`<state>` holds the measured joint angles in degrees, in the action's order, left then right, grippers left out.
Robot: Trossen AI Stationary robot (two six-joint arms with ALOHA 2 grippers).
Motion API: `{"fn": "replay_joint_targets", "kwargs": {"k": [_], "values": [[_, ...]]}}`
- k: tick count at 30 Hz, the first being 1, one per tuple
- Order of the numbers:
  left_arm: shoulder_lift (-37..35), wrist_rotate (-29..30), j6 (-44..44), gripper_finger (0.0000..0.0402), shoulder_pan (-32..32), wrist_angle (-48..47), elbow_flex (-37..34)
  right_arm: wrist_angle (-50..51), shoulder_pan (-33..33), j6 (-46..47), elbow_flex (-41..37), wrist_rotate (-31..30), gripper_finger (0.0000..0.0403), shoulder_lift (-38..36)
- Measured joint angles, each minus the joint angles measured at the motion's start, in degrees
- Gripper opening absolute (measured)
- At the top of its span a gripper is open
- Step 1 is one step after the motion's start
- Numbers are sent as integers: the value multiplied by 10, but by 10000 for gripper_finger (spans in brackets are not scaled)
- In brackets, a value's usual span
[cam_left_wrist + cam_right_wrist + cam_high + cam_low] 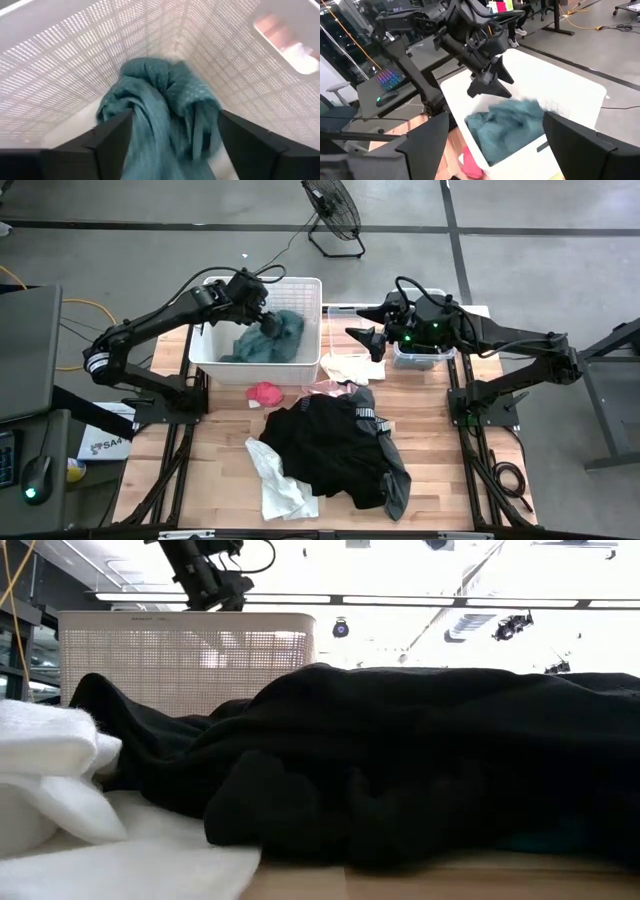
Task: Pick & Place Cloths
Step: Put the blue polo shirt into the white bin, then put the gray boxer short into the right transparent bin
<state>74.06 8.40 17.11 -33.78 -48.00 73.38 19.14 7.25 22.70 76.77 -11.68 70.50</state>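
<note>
My left gripper [269, 322] [175, 115] hangs open inside the white slatted basket [300, 292], just above the teal-green cloth [262, 343] [165, 95], which lies crumpled on the basket's floor against its right wall. The right wrist view shows a gap between those open fingers [490, 85] and the teal cloth [507, 125]. My right gripper [363, 336] [495, 150] is open and empty, level, beside the basket's right wall. On the table lie a red-pink piece [265, 392], black garments [335, 442] [420, 770], a grey piece [397, 480] and white cloths [282, 485] [60, 800] [345, 367].
A clear plastic tub [420, 358] sits under my right arm at the table's far right. The basket [185, 655] stands at the far left. The cloth pile fills the table's middle and near side. A fan [333, 210] stands on the floor beyond the table.
</note>
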Motion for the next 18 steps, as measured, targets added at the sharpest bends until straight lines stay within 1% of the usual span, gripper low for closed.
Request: {"fn": "replay_joint_targets", "kwargs": {"k": [3,8,14,18], "values": [[-14,-5,12,317,0,-1,0,6,0,0,0,0,316,0],[-51,-27,28,322,0,-2,0,29,0,15,0,17,316,0],[-122,-62,47,323,4,-6,0,101,-11,57,0,30,316,-3],[-168,-64,66,324,38,-2,0,176,-32,116,0,45,316,-3]]}}
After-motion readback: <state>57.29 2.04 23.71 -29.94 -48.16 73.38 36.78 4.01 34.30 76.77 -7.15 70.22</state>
